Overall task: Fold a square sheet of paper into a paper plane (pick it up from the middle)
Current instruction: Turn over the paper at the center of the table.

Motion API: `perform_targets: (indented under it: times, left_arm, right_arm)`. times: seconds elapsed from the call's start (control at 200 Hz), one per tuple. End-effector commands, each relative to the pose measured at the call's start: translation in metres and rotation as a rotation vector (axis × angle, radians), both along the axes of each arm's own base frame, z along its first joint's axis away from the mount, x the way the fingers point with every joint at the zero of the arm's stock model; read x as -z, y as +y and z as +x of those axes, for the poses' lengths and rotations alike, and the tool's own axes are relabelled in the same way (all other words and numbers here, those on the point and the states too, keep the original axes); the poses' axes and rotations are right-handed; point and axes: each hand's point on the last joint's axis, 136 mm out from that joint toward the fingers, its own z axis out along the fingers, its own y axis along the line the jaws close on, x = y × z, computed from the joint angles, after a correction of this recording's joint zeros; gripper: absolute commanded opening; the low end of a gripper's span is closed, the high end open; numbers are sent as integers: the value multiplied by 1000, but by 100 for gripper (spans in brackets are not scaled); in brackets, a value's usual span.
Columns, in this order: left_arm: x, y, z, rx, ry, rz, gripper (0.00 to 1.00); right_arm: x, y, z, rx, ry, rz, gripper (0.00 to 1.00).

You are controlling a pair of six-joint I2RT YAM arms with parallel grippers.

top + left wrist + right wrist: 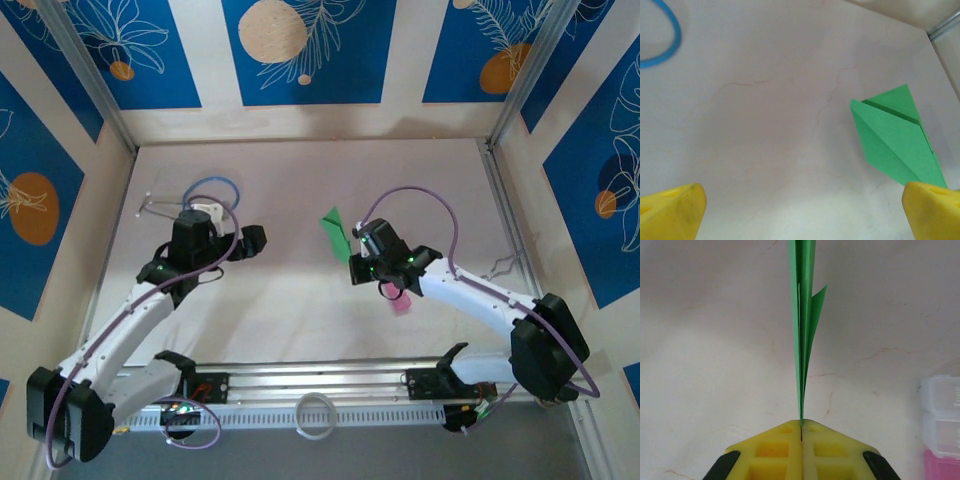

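- Right now the paper plane (337, 233) sits near the middle of the top view, a slim green sliver whose long axis slants from upper left to lower right.
- Seen from the right wrist, the plane (804, 315) stands on edge. Its long axis runs straight up the frame from the fingers, and one flap splays out to the right.
- From the left wrist its flat side (892, 137) shows at right of centre, broad at the upper end and tapering toward the lower right.
- Its lower end is pinched in the right gripper (801, 424), whose yellow fingers (775, 450) are pressed together with just the paper's edge in the seam. In the top view that gripper (357, 255) meets the plane's lower-right end.
- Off to the left, the left gripper (250, 240) is well apart from the paper. Its jaws are spread wide (802, 200), with one yellow fingertip (675, 212) in each bottom corner, holding nothing.
- Beyond that, a small pink box (401, 303) lies on the table (300, 310) just below the right wrist.
- A blue tube (212, 185) loops at the upper left.
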Motion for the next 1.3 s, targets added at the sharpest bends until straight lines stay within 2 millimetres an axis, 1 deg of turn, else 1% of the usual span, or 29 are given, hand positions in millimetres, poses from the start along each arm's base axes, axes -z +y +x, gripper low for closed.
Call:
perform_targets:
  times: [0.0,0.21,0.315,0.4,0.61,0.805,0.95,1.121,1.296]
  left_arm:
    - [6,13,-5,-18,-5,50,100]
    - [16,8,-10,-5,28,7,100]
    - [17,9,-8,-27,31,-13,100]
    - [13,8,-6,-39,22,-35,100]
    - [15,18,-1,-117,54,-28,100]
    - [16,28,-4,-165,78,9,100]
    - [15,52,-10,-271,65,57,100]
    - [13,61,-16,-308,30,45,100]
    - [17,67,-20,-334,42,54,100]
  right_arm:
    - [-13,-4,4,-24,-47,-57,6]
    - [-18,-14,11,-30,-76,-202,5]
    - [-23,-17,14,-43,-118,-275,5]
    - [-27,-17,17,-52,-151,-330,5]
    - [-29,-15,21,-62,-197,-468,5]
    - [-23,-12,22,-78,-214,-551,5]
    - [-20,-9,22,-100,-222,-583,5]
    - [-7,-2,20,-149,-204,-634,6]
    - [11,10,18,-191,-175,-707,6]
